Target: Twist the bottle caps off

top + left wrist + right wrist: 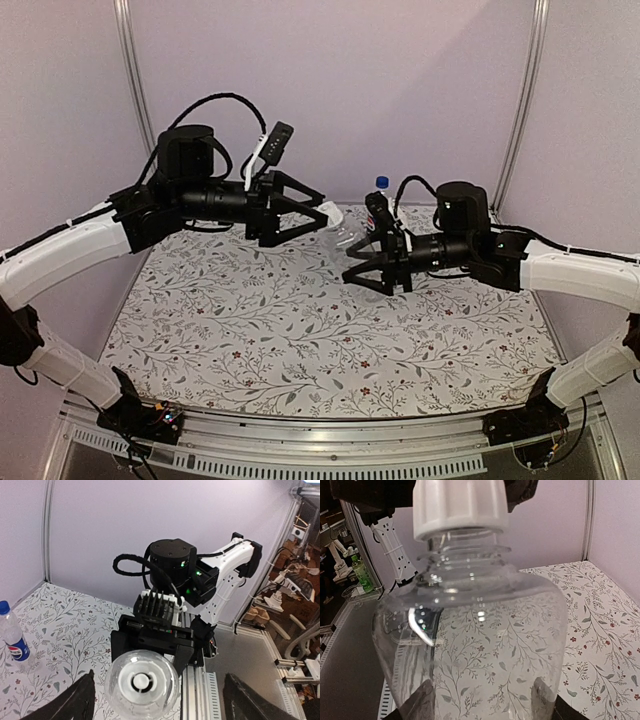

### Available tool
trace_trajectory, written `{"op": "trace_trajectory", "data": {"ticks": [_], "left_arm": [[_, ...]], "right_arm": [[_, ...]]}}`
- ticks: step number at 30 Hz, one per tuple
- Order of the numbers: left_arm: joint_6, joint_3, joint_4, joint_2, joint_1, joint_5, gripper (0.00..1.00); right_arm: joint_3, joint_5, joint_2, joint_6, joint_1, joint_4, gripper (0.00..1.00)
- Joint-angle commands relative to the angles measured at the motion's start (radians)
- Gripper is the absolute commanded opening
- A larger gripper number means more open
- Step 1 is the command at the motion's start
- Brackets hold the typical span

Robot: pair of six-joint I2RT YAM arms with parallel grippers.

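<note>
The right gripper (357, 258) is clamped on the clear bottle (480, 630), one finger (422, 700) on each side of its body. It holds the bottle tilted, cap end up, above the table (300, 340), right of centre and toward the far edge. The neck points left at the left gripper (328, 206).

The white cap (460, 505) sits on the neck, with thread rings showing just below it.

The left gripper's jaws stand wide apart and grip nothing. In its wrist view the two fingers flank the cap end of the bottle, well clear on both sides.

The Pepsi bottle (14, 640) stands upright on the table near the far edge, just beyond the right gripper, and no gripper touches it. Its blue cap (382, 183) is on.
</note>
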Motion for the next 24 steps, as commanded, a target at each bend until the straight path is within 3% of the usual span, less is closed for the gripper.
{"op": "trace_trajectory", "data": {"ticks": [1,13,18,24], "left_arm": [[-0.089,-0.073,0.285,-0.017,0.035,0.145,0.86],[-0.218,-0.144,0.661,0.089,0.031,0.280,0.75],[-0.252,-0.129,0.722,0.129,0.019,0.319,0.70],[-0.244,-0.138,0.715,0.143,0.013,0.318,0.49]], "right_arm": [[-0.020,-0.097,-0.021,0.088,0.004,0.129,0.59],[-0.025,-0.265,0.040,0.228,0.004,0.253,0.57],[-0.027,-0.282,0.061,0.240,0.004,0.276,0.57],[-0.027,-0.286,0.074,0.248,0.004,0.291,0.56]]}}
